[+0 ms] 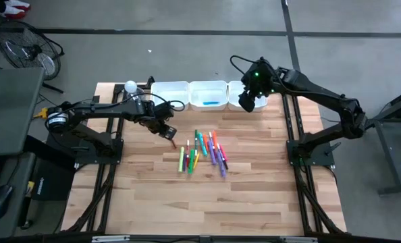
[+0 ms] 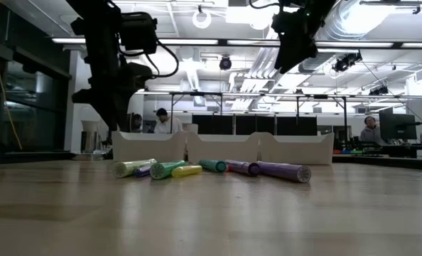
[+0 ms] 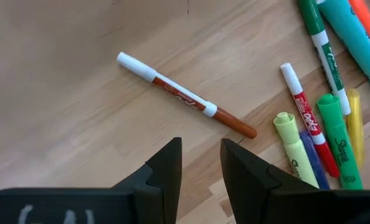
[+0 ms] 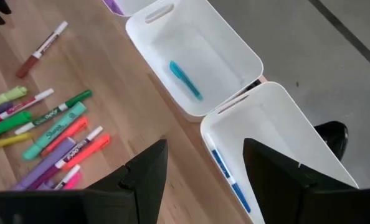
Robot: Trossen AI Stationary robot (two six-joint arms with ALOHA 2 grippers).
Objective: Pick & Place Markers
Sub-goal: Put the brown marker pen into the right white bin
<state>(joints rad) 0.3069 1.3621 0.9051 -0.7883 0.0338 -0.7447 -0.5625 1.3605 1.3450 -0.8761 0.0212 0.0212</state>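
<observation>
While the left claw point(image 3: 199, 163) hangs above the wooden table point(image 1: 254, 189) with its fingers a narrow gap apart and nothing between them, a brown-bodied marker with a white cap point(image 3: 185, 103) lies flat on the bare wood just ahead of it, apart from the main cluster. In the high view this left claw point(image 1: 165, 129) sits just left of the pile of markers point(image 1: 202, 152), which lies loose near the table's centre in green, yellow, orange, red, pink, purple and blue. The left wrist view picks out a red-and-white marker point(image 3: 308, 118), a yellow highlighter point(image 3: 294, 147) and a green Sharpie point(image 3: 336, 134) side by side at the pile's near edge. Three white trays stand in a row at the far edge: left tray point(image 1: 168, 89), middle tray point(image 1: 208, 86), right tray point(image 1: 237, 88). The right claw point(image 4: 203, 163) is raised over the right tray point(image 4: 284, 118), fingers half open and empty. A teal marker point(image 4: 185, 79) lies inside the middle tray point(image 4: 232, 46), and a blue marker point(image 4: 221, 165) lies inside the right tray along its wall. In the low view, the pile point(image 2: 211, 169) lies in front of the tray row point(image 2: 225, 148), with people at desks in the room beyond.
</observation>
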